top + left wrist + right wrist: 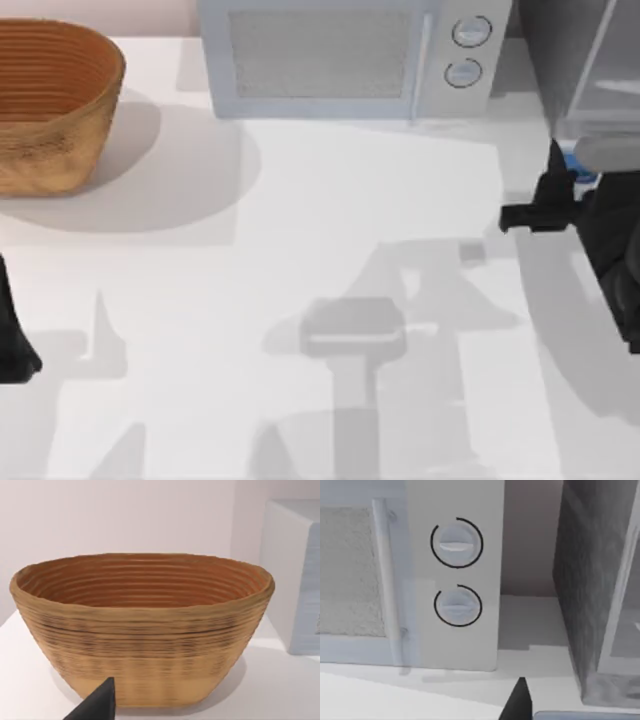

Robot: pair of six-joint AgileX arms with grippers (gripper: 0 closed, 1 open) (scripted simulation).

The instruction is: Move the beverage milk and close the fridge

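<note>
A sliver of the blue top of the beverage milk (582,170) shows at the right side of the table, just in front of the fridge (556,60). My right gripper (560,195) is shut on it, its dark fingers on either side of the carton. In the right wrist view one dark fingertip (519,702) shows, with the carton's pale edge (585,715) beside it and the fridge's dark grey wall (585,580) with its pale framed door close ahead. My left gripper (12,345) is parked at the table's left edge, facing the basket.
A light grey microwave (330,60) with two round knobs (456,542) stands at the back centre, left of the fridge with a narrow gap between them. A woven basket (50,100) sits at the back left, and it also appears large in the left wrist view (142,630).
</note>
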